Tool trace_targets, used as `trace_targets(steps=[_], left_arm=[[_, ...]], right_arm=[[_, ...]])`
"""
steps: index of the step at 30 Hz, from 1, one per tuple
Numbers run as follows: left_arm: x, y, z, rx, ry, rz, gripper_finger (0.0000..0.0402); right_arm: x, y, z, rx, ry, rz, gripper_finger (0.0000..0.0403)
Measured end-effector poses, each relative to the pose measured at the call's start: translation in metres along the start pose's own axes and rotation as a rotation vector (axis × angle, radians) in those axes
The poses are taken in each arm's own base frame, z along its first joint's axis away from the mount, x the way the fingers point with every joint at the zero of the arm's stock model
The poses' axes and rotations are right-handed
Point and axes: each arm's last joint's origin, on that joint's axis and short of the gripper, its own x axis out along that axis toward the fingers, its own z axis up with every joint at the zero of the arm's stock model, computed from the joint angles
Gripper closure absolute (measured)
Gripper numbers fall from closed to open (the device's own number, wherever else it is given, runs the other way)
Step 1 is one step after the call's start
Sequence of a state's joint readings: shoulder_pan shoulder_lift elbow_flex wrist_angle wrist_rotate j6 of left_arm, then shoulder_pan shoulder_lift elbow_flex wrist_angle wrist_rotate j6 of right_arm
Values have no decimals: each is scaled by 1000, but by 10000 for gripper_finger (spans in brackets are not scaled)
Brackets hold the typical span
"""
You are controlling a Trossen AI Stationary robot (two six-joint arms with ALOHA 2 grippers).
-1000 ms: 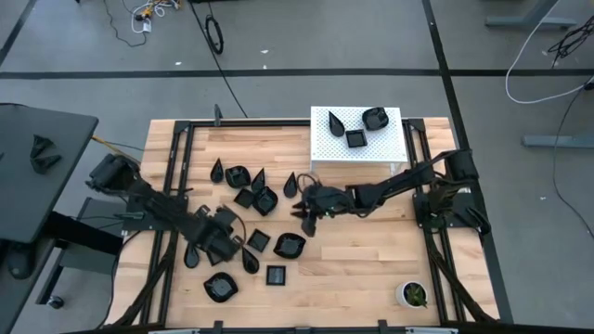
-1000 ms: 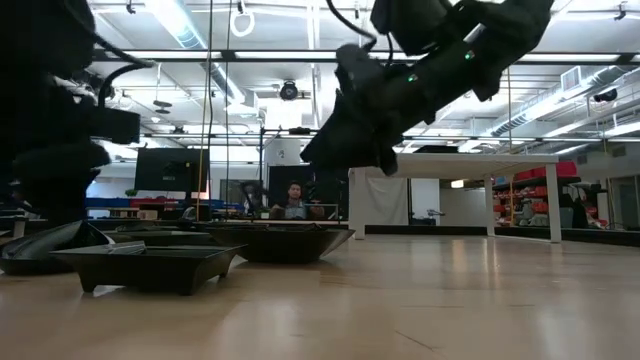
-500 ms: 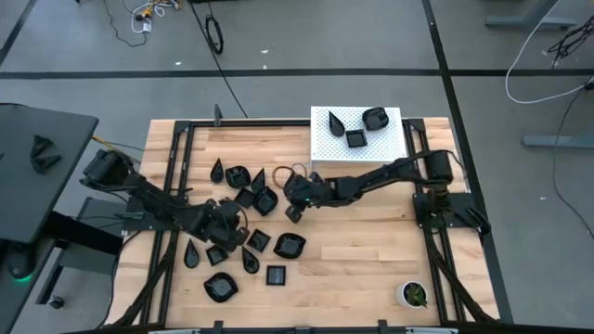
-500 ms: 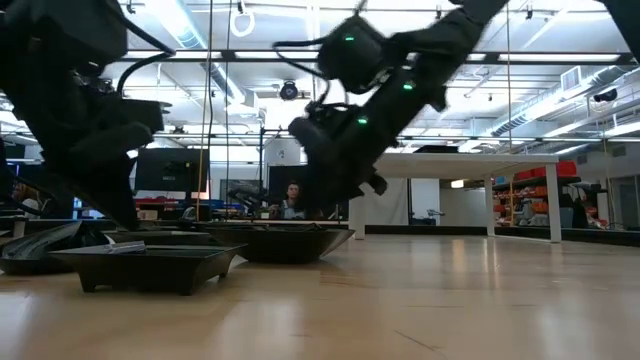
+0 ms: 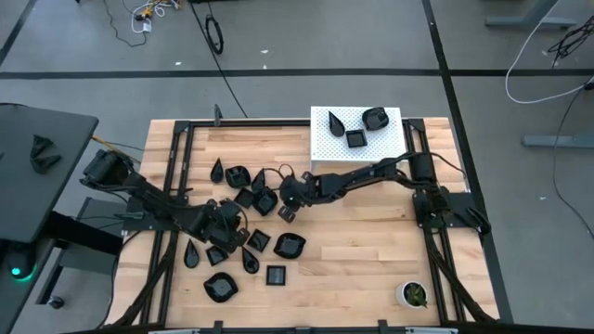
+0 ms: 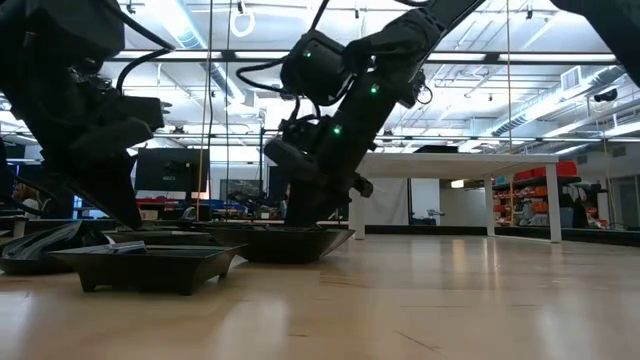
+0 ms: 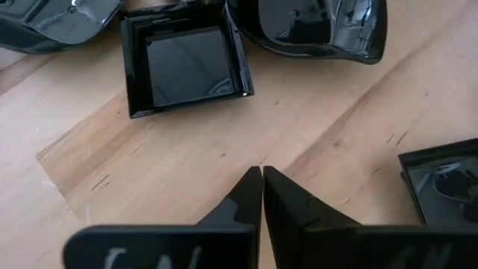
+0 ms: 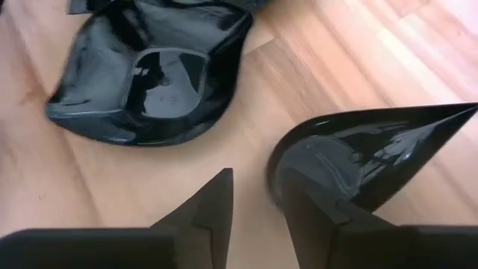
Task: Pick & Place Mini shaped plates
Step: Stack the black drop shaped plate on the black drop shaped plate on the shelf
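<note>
Several glossy black mini plates lie on the wooden table [image 5: 371, 250], among them a square plate [image 7: 187, 63] and a rounded plate [image 8: 149, 75]. My left gripper [image 5: 225, 230] is shut and hangs low over bare wood [image 7: 261, 173] among the near-left plates. My right gripper [image 5: 285, 211] is open by a small gap [image 8: 252, 183], low over the table. A teardrop plate [image 8: 373, 153] lies flat beside one of its fingers, and the rounded plate lies just ahead. Three more plates lie on the white perforated stand [image 5: 357, 148]. My right gripper has one finger [image 8: 306, 209] standing at the round end [image 8: 299, 161] of the teardrop plate, coming down at a slant from the table's right side. The finger hides that spot, so I cannot tell whether it touches. The plate lies flat on the table.
A small white pot with a green plant [image 5: 412, 294] stands near the table's near right corner. Black frame rails [image 5: 436, 250] run along both sides. Bare wood lies in the middle and near right of the table. In the low view a square plate [image 6: 150, 265] stands in front.
My right gripper has gone toward the table's left and far edges, coming down among the plates beside the teardrop plate. My left gripper has shifted a little toward the far edge and then kept still. No plate has moved.
</note>
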State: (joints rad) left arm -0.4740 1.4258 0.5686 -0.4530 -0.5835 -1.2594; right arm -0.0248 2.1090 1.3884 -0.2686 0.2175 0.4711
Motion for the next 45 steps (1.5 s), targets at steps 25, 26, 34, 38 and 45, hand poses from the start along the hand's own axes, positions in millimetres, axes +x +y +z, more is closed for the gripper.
trace_targets(steps=[25, 26, 34, 38, 45], left_arm=[[0, -1, 0, 6, -4, -13, 383], [0, -1, 0, 6, -4, -13, 383], [0, -2, 1, 4, -5, -17, 383], [0, -2, 1, 2, -6, -20, 383], [0, -3, 1, -2, -8, -26, 383]], right_arm=[[-44, 14, -25, -140, 307, 180, 285], [-48, 15, -26, -151, 308, 167, 285], [-71, 15, -17, -86, 140, -44, 285], [-58, 17, -19, -19, 107, -75, 285], [-31, 14, -26, 33, 126, -103, 285]])
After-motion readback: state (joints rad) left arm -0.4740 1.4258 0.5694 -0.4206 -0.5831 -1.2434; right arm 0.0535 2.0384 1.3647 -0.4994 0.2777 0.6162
